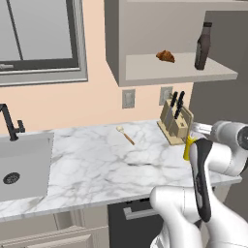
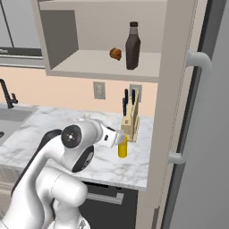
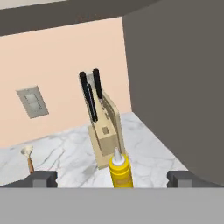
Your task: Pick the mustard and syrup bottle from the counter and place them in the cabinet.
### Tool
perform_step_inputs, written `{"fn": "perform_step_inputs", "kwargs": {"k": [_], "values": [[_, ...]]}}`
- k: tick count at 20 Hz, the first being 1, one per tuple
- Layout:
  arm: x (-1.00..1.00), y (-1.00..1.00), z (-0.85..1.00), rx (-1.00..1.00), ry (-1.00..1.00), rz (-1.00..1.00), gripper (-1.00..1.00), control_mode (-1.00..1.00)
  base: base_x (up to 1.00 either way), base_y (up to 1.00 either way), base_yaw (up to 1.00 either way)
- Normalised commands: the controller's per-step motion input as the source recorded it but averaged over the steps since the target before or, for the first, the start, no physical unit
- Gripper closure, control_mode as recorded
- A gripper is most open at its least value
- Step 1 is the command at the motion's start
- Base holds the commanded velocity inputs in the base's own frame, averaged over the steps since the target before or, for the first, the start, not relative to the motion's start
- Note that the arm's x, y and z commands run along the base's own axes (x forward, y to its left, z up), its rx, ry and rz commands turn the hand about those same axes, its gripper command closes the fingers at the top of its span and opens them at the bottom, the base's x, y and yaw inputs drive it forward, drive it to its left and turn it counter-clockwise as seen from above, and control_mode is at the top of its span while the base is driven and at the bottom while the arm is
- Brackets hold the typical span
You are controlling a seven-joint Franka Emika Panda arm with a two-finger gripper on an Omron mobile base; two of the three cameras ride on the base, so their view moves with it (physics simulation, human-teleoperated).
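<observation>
The slim yellow cylindrical mustard squeeze bottle with a pale pointed nozzle (image 3: 120,170) is seen standing upright on the white marble tabletop with grey veins (image 1: 97,164), close to its right end and just in front of a pale wooden knife block holding black-handled knives (image 3: 99,127). In the hand view the bottle sits between the two dark finger tips of the two-finger gripper (image 3: 112,178), which are set wide apart on either side of it, so the jaws are open and nothing is gripped. In the right base view the mustard (image 2: 122,146) is seen just beyond the end of the white arm, beside the knife block (image 2: 130,120).

The dark brown syrup bottle with a narrower neck and dark cap (image 1: 203,46) is found upright on the flat beige shelf of the grey-beige open-fronted wall cabinet (image 1: 145,29), well above the tabletop. A small brown croissant (image 1: 165,56) lies on the same shelf, apart from the bottle. No label or writing can be made out on either bottle.

A small brush with a wooden handle and pale head (image 1: 125,135) lies on the marble to the left of the knife block. Two grey outlet plates (image 1: 128,98) are set in the peach wall below the cabinet. A sink with a black tap (image 1: 9,123) is seen at the left end, under a framed window (image 1: 41,38).
</observation>
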Motion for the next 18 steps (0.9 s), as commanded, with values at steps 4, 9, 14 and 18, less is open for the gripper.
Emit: {"fn": "perform_step_inputs", "kwargs": {"k": [4,9,14,18], "values": [[0.31,0.0,-0.36,0.0,0.06,0.17,-1.0,-1.0,0.0,0.0,0.0],[0.32,0.0,-0.45,0.0,0.12,0.14,-1.0,-1.0,0.0,0.0,0.0],[0.04,0.0,-0.26,-0.06,0.11,0.05,-1.0,-1.0,0.0,0.0,0.0],[0.0,0.0,-0.12,-0.14,0.08,0.0,-1.0,-1.0,0.0,0.0,0.0]]}}
